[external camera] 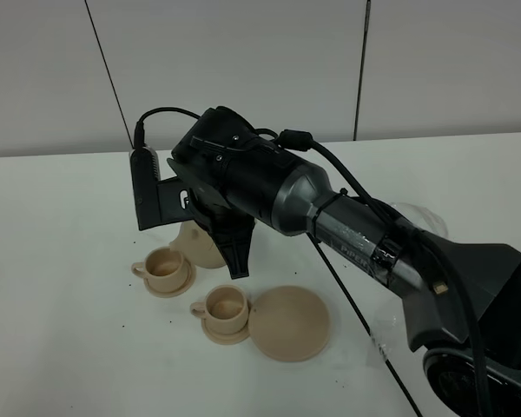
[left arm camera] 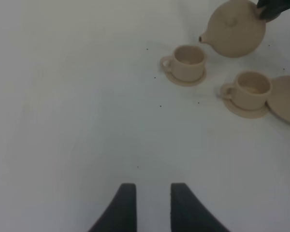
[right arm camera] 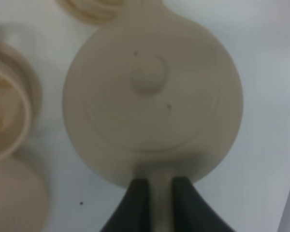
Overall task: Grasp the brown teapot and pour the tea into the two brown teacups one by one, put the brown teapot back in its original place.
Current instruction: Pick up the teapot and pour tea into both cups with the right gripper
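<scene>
Left gripper (left arm camera: 152, 202): high over bare table (external camera: 61, 347), jaws slightly apart, nothing between. Far teacup (external camera: 165, 266) on its small saucer at 8 o'clock of the brown teapot (external camera: 198, 248). Teapot is lifted and tilted with its spout toward that cup. Right gripper (right arm camera: 159, 193) is clamped on its handle. Near teacup (external camera: 225, 306) at 5 o'clock of the far one. Large saucer (external camera: 291, 326), bare, at 3 o'clock, rims meeting. The right arm's (external camera: 269, 187) wrist block hides most of the pot from above. Thin cable (external camera: 354, 308) crosses the table to the right of the large saucer.
</scene>
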Controlling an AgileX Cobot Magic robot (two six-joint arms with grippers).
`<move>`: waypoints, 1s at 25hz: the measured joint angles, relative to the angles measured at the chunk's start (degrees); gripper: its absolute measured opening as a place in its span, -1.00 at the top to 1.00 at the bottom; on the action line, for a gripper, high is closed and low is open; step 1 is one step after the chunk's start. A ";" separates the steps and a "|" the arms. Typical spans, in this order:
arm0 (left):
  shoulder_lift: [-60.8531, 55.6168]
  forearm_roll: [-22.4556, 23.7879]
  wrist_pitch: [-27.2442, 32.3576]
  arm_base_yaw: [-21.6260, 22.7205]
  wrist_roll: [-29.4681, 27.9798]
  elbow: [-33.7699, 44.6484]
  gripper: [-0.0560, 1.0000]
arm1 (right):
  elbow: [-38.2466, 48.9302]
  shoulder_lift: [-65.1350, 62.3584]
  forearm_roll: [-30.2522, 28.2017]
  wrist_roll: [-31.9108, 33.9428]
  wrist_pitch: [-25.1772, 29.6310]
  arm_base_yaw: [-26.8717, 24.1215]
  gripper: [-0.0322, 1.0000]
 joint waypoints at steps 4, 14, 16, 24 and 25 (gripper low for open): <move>0.00 0.00 0.00 0.00 0.00 0.00 0.43 | 0.00 0.00 -0.19 0.00 0.00 0.64 0.75; 0.00 0.00 0.00 0.00 0.00 0.00 0.43 | 0.00 0.00 -0.46 -0.05 0.00 1.73 0.75; 0.00 0.00 0.00 0.00 0.00 0.00 0.43 | 0.00 0.00 -0.50 -0.20 0.00 1.80 0.75; 0.00 0.00 0.00 0.00 0.00 0.00 0.43 | 0.00 0.00 -0.57 -1.20 -0.62 1.80 0.75; 0.00 0.00 0.00 0.00 0.00 0.00 0.43 | 0.00 0.00 -0.57 -1.42 -0.68 1.80 0.75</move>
